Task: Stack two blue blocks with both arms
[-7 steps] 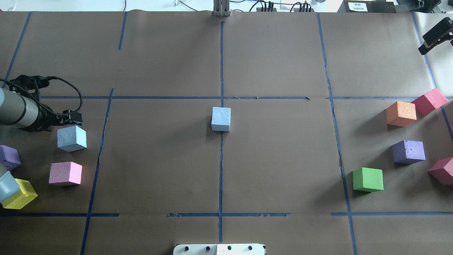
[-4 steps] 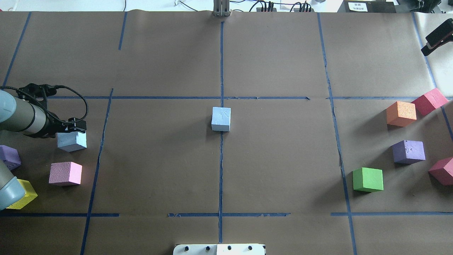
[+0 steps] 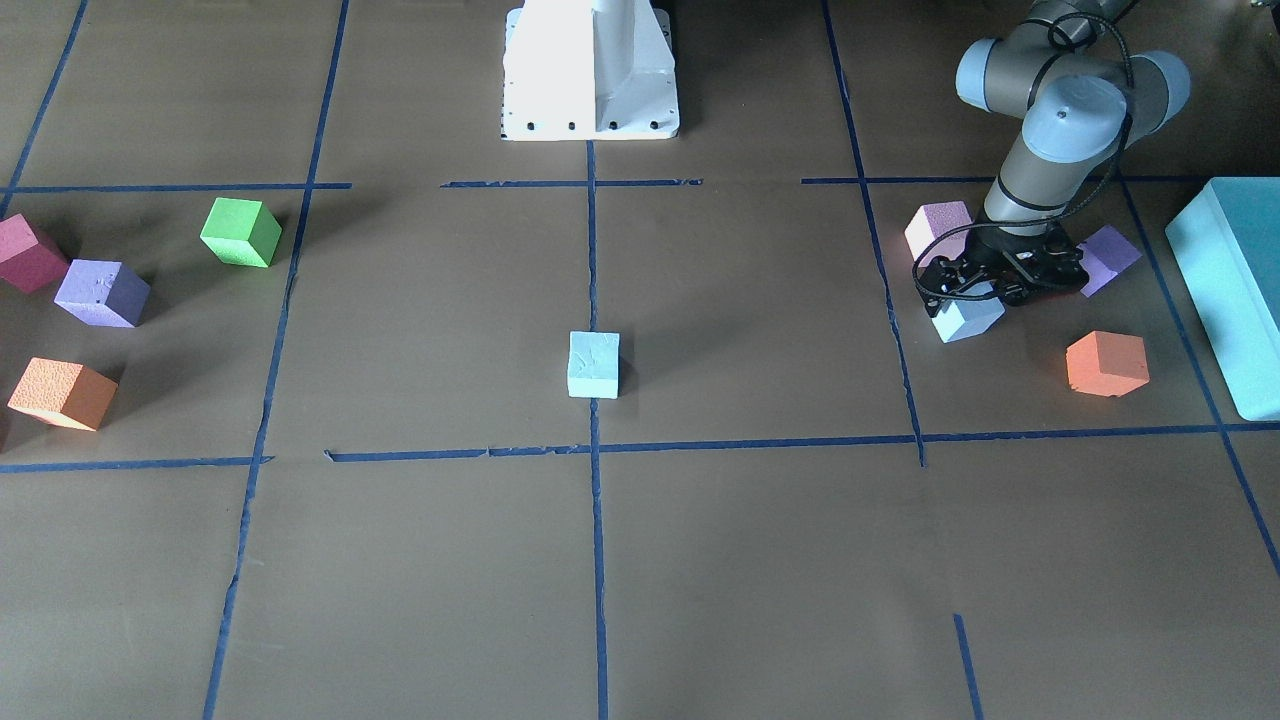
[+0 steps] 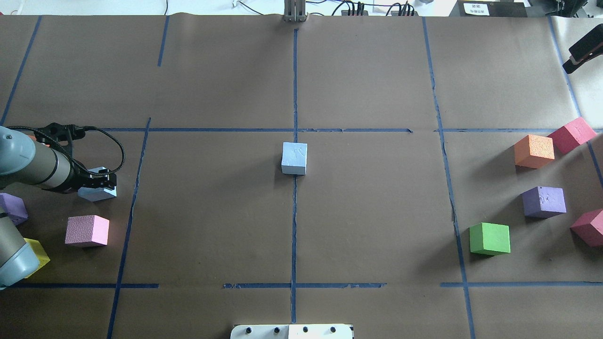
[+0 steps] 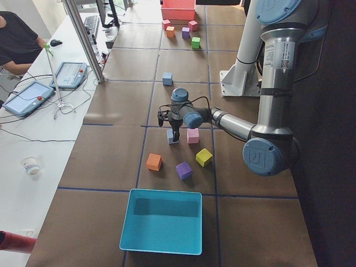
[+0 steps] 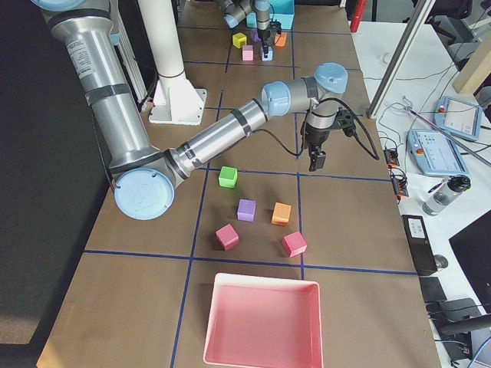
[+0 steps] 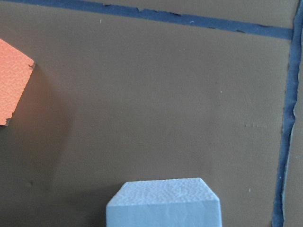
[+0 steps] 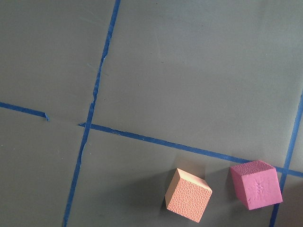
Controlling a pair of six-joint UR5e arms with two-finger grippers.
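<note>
1. left gripper [image 4: 101,182]: pointing down, low over the left blue block [image 4: 96,194], black body covering the block's top. Fingers look to straddle it. They are still spread, not clamped on it.
2. left blue block: on the table [image 4: 367,84], close to its left edge, about halfway between near and far edges. Left wrist view has its top face at bottom centre, with no fingers in frame.
3. centre blue block [image 4: 294,158]: alone mid-table on the centre tape line, well apart from both grippers and from the other blue block. The two are not stacked.
4. right gripper [image 4: 583,51]: up off the table near the far right corner, well apart from both blue blocks. Jaws wide open, with nothing in them.
5. Left-edge neighbours: pink cube [image 4: 87,230] just nearward of the left blue block, purple cube [image 4: 12,208], yellow cube [image 4: 36,252], orange cube [image 3: 1107,363], teal box [image 3: 1225,280] right at the edge.
6. Right-edge cluster: green cube [image 4: 490,238], a second purple cube [image 4: 544,201], a second orange cube [image 4: 533,151] and two red cubes [image 4: 571,134].
</note>
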